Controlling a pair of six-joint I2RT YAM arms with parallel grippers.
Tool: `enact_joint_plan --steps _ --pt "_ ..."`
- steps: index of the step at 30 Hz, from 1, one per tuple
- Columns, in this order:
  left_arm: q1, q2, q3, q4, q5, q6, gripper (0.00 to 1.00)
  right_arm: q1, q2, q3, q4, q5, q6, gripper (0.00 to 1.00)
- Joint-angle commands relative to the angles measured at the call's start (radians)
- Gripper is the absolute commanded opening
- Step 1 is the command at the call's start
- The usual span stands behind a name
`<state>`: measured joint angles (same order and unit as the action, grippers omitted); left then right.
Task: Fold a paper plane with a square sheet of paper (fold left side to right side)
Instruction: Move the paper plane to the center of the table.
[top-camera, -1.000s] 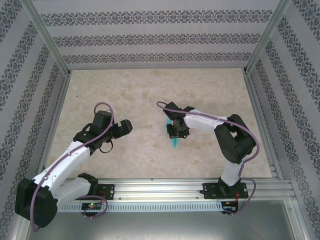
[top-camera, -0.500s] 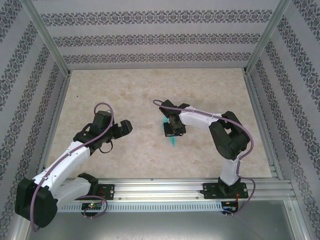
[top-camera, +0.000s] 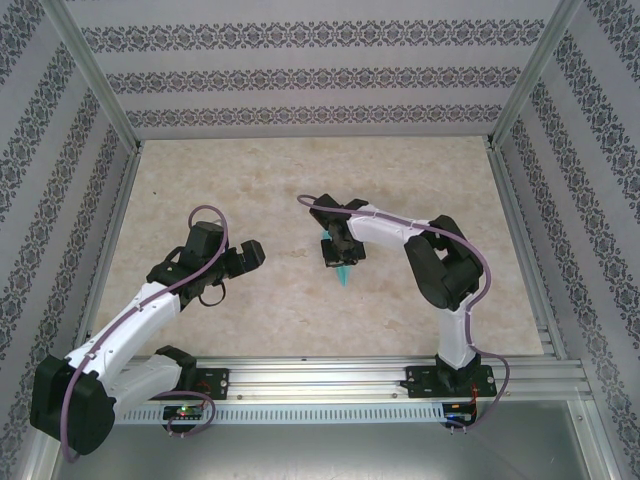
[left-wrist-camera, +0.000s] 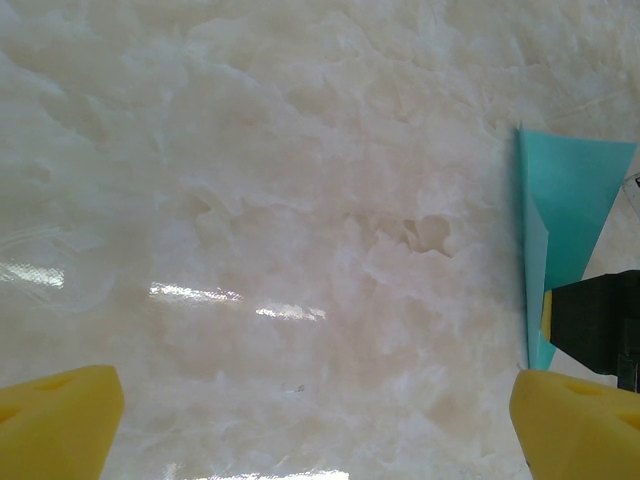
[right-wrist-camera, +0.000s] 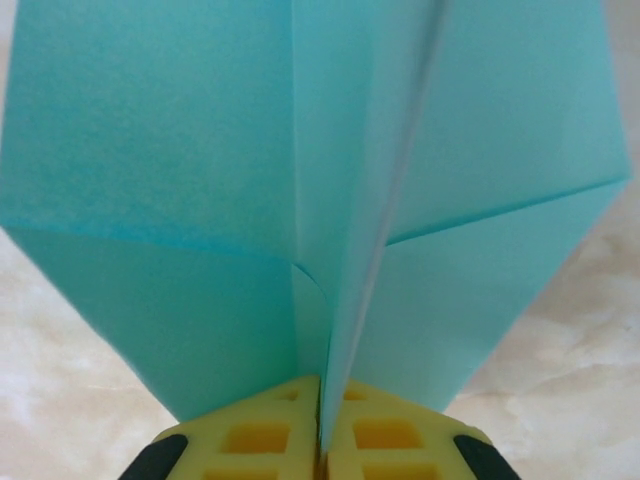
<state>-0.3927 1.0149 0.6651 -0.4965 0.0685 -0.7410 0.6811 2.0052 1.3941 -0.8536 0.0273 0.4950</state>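
Note:
The turquoise paper plane (right-wrist-camera: 300, 180) spreads its two wings to either side of a centre crease in the right wrist view. My right gripper (right-wrist-camera: 322, 440) is shut on that crease, its yellow pads pressed together around the paper. From above, the right gripper (top-camera: 337, 250) sits mid-table with the plane's pointed tip (top-camera: 343, 277) poking out toward the near edge. In the left wrist view the plane (left-wrist-camera: 565, 230) lies at the right edge beside the dark right gripper. My left gripper (top-camera: 250, 252) is open over bare table, left of the plane; its yellow fingertips (left-wrist-camera: 60, 415) stand far apart.
The marble-patterned tabletop (top-camera: 250, 180) is ringed by patterned walls with metal posts. A metal rail (top-camera: 330, 375) along the near edge carries both arm bases.
My right gripper has carried the plane to the left and slightly farther back, with the elbow folding in. The left arm has stayed still.

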Motion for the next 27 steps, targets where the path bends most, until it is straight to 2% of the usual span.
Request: enact_joint_plan --steps 1,10,16,21,27 --pt "0.007 0.001 0.028 -0.019 -0.01 0.021 1.0 0.016 0.009 0.03 -0.022 0.029 -0.006 0.12" --pt "0.007 0.002 0.025 -0.016 -0.009 0.021 1.0 0.034 -0.024 0.064 -0.067 0.052 -0.009 0.17" --pt "0.008 -0.001 0.027 -0.02 -0.009 0.022 1.0 0.044 -0.047 0.088 -0.113 0.074 -0.015 0.25" --pt "0.008 0.001 0.032 -0.02 -0.011 0.018 1.0 0.054 -0.118 0.103 -0.162 0.091 -0.021 0.35" --pt "0.007 -0.004 0.053 -0.026 -0.033 0.012 1.0 0.054 -0.266 0.089 -0.211 0.156 -0.037 0.41"
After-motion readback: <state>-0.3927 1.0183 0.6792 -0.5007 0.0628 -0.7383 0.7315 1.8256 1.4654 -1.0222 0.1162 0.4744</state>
